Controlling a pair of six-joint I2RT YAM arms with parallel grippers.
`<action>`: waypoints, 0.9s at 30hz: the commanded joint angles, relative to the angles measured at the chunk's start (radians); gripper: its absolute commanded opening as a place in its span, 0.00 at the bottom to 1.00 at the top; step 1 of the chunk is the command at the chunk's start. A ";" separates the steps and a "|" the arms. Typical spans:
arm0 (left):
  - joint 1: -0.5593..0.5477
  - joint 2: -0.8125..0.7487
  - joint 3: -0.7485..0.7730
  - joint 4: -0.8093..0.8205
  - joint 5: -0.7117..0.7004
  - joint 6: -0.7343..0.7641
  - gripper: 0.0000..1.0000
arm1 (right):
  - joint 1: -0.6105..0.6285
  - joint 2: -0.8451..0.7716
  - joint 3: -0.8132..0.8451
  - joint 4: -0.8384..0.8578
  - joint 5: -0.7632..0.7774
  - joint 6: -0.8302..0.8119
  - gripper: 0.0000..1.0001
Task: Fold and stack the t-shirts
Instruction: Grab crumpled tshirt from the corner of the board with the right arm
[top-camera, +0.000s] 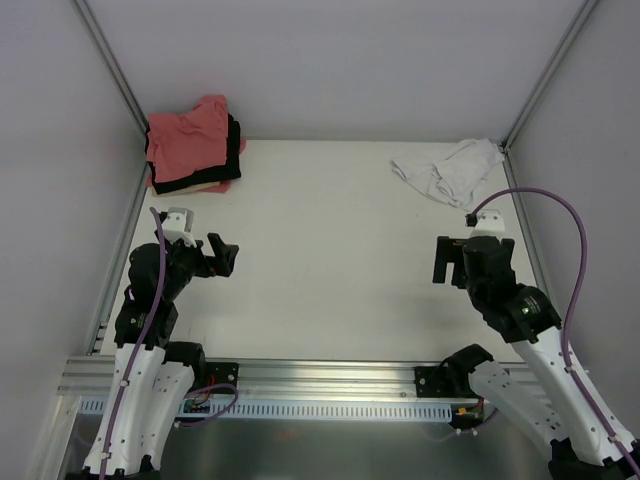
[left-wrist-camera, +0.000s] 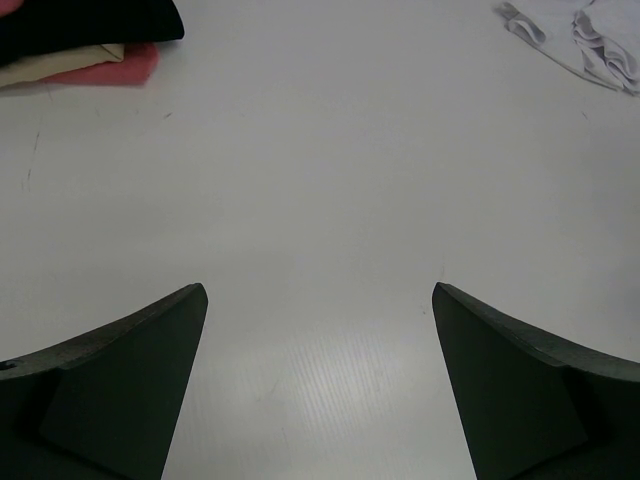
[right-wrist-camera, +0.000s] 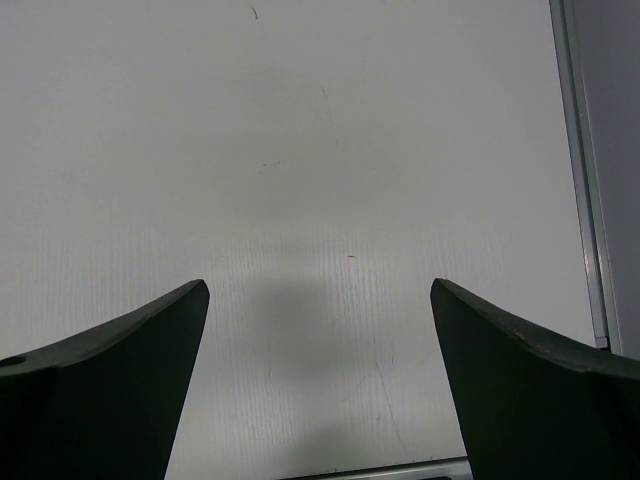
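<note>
Folded stack (top-camera: 193, 145) at 11 o'clock of table (top-camera: 330, 230): salmon-pink seen on top, black and cream shown only as edges; cropped at corner in left wrist view. White t-shirt (top-camera: 448, 170) crumpled at 1 o'clock, label not made out, missed by right wrist view. Left gripper (top-camera: 222, 254), right gripper (top-camera: 455, 262) spread wide, nothing held.

- The soft salmon-pink cloth tee (top-camera: 188, 140) on top of the pile is plain, with no print.
- Beneath it the black cloth tee (top-camera: 234, 140) shows as a dark edge, then a pale cream cloth tee (left-wrist-camera: 60, 62), with a strip of pink at the bottom.
- The crumpled white cloth tee (top-camera: 450, 168) is plain, greyish in its folds.
- The flat matte table top (top-camera: 330, 240) is off-white.
- The left gripper (left-wrist-camera: 320, 290) and right gripper (right-wrist-camera: 320, 285) have near-black fingers.
- The thin looping cable (top-camera: 560, 200) is purple.
</note>
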 joint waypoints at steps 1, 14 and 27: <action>-0.010 0.000 0.038 0.003 0.018 -0.007 0.99 | 0.003 0.003 0.000 0.001 0.022 0.019 0.99; -0.010 0.028 0.050 -0.018 0.006 -0.009 0.99 | 0.003 0.086 0.019 0.000 0.134 0.108 1.00; -0.010 0.011 0.049 -0.020 0.020 -0.019 0.99 | -0.047 0.721 0.624 -0.003 0.091 -0.099 0.99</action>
